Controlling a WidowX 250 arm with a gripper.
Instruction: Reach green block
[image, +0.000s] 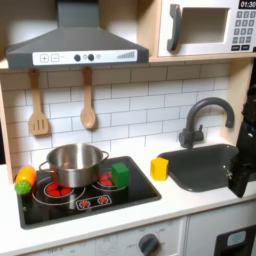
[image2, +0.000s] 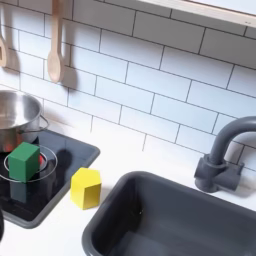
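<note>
One green block (image: 121, 174) (image2: 24, 160): on the black stove (image: 85, 198) (image2: 60, 175), on a burner ring, just beside the steel pot (image: 74, 163) (image2: 12, 118), toward the first exterior view's right. Yellow block (image: 159, 167) (image2: 86, 187): on the white bench (image: 190, 205) (image2: 120, 160), between stove and dark sink (image: 205, 166) (image2: 180, 220). Toy vegetable (image: 24, 180): at the stove's edge on the first exterior view's left. Pincer (image: 240, 170): dark shape above the sink's far side, well apart from the stove; opening cannot be made out.

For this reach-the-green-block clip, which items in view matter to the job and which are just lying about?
Belongs to the job:
- green block, on the stove top
- gripper, dark, at the first exterior view's right edge

Just lying about:
- yellow block
- steel pot
- toy vegetable
- sink
- faucet
- hanging wooden utensils
</note>
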